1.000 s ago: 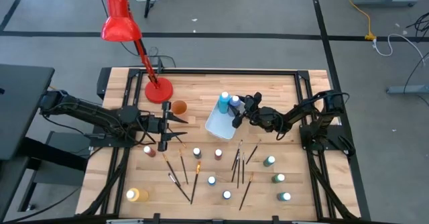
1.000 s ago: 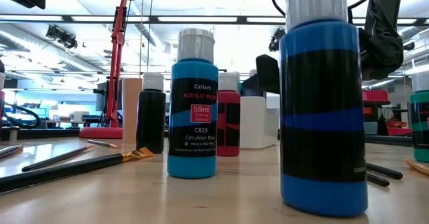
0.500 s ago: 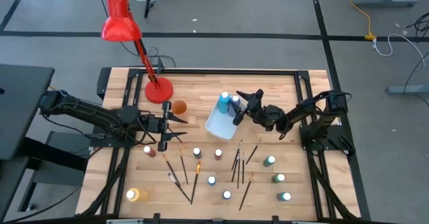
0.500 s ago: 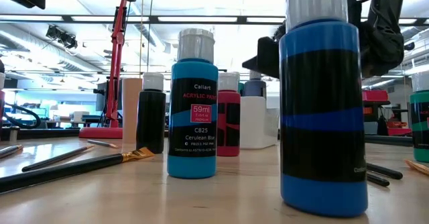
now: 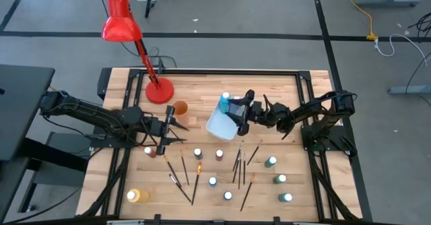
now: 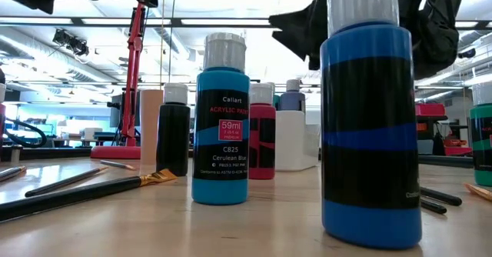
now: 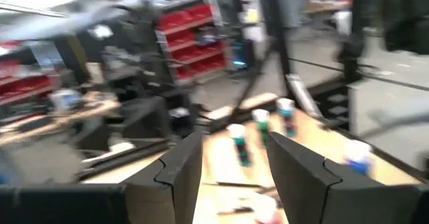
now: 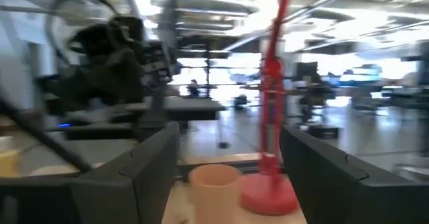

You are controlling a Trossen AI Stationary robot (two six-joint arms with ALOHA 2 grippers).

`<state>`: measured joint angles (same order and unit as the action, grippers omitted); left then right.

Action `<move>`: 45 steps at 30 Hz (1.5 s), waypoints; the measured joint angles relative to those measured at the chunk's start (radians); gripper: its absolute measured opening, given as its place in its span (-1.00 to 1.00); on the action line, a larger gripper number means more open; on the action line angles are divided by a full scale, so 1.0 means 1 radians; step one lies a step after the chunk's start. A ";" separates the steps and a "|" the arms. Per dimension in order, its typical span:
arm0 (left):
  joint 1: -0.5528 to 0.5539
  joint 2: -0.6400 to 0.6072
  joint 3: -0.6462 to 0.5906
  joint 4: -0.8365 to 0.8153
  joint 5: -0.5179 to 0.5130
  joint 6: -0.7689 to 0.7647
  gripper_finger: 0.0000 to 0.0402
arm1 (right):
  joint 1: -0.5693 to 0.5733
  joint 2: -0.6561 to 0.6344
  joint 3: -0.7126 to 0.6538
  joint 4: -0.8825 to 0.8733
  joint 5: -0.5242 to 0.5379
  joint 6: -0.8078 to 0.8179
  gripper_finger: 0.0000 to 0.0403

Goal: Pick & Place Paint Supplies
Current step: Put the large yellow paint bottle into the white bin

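Now my right hand (image 5: pixel 240 112), part open and empty, hovers beside the white bin (image 5: pixel 221 124); loose brushes (image 5: pixel 240 161) lie nearer me, handles pointing roughly bin-ward.

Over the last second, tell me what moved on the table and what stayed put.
The right gripper, open and empty, turned and shifted a little toward the left over the white bin; the blue bottles stayed in it. The left gripper barely moved. The loose bottles and the brushes did not move.

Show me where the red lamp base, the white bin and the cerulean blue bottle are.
red lamp base (image 5: pixel 159 91), high view, disc centre
white bin (image 5: pixel 217 126), high view, inner floor
cerulean blue bottle (image 6: pixel 221 138), low view, label
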<state>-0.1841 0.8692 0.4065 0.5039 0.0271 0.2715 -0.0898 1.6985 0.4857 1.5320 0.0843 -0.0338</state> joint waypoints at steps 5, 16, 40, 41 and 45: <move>0.000 0.000 0.000 -0.071 0.151 -0.058 -0.12 | 0.000 0.000 0.011 -0.004 -0.143 0.056 0.28; -0.002 0.000 0.000 -0.094 0.934 -0.272 -0.12 | 0.000 0.000 0.011 -0.011 -0.223 0.078 0.28; -0.425 0.000 -0.001 -0.307 0.813 -0.036 -0.12 | 0.000 0.000 0.012 0.001 -0.224 0.098 0.28; -0.445 0.000 -0.002 -0.316 0.798 -0.009 -0.12 | 0.000 0.000 0.012 0.001 -0.224 0.099 0.28; -0.504 0.000 -0.038 -0.320 0.736 0.023 -0.12 | 0.009 0.000 0.012 0.001 -0.198 0.101 0.28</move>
<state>-0.6876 0.8696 0.3689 0.1836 0.7633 0.2949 -0.0812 1.6989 0.4976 1.5330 -0.1140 0.0676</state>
